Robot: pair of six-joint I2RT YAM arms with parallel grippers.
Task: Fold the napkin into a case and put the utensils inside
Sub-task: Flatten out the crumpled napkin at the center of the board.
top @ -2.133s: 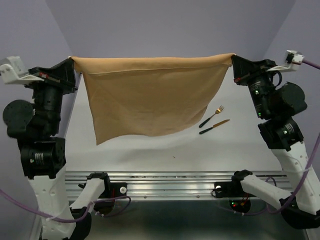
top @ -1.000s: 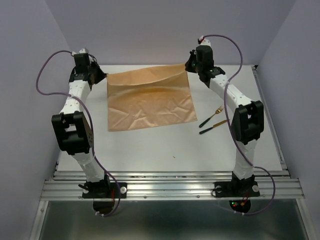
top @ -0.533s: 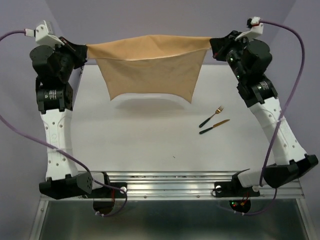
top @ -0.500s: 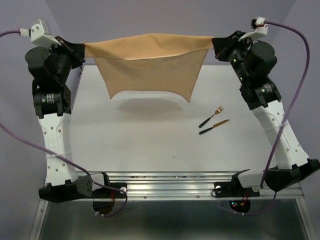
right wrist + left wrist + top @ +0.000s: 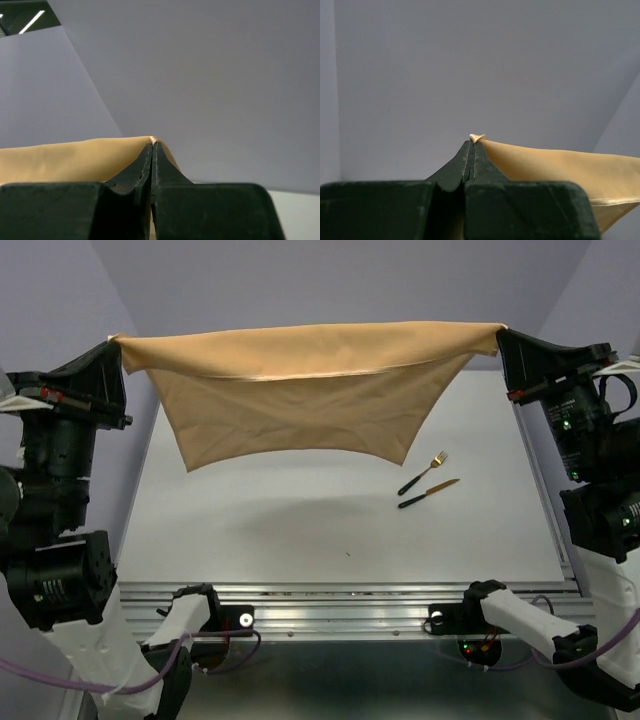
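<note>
Napkin held in the air by two corners

The left gripper (image 5: 118, 343) and the right gripper (image 5: 500, 335) were each closed tight on one top corner of the napkin (image 5: 300, 390). In both wrist views only a small tip of cloth came out past the pressed fingers, and a wide band of the cloth ran off to one side. The napkin was stretched between the grippers with its top edge running left to right and sagging a little. The rest hung down as a creased sheet with two lower corners, and it hid the far part of the table (image 5: 300, 530). The fork (image 5: 424, 472) and the knife (image 5: 430, 493) lay on the table apart from the napkin, under its lower right corner in the top view. They lay just beside each other, gold heads to the far right and dark handles to the near left.
</note>
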